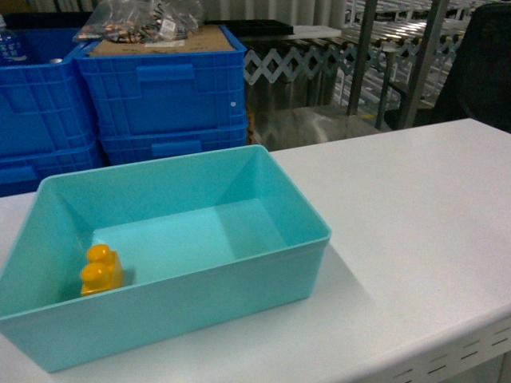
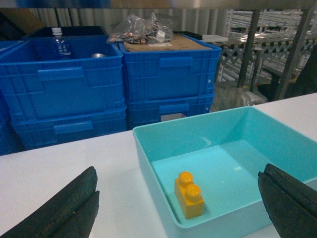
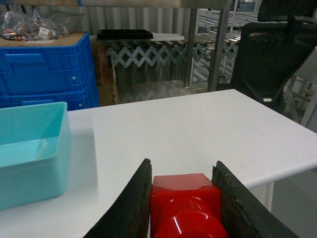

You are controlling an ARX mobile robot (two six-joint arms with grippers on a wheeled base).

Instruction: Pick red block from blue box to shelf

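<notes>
The red block (image 3: 185, 208) is cut off by the frame's bottom edge.

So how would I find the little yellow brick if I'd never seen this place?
Look on the white table for the big turquoise box. Inside, on its floor by one end wall, stands the yellow-orange brick. It is the only thing in there, with two round studs on top, unlike the red block clamped in the right pincer.

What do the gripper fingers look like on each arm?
Left gripper: two matte black fingers, broad, tapered, with layered edges. Right gripper: black curved fingers with rough, worn inner edges. No cables or markings visible in either wrist view; arms don't show in the head view.
</notes>
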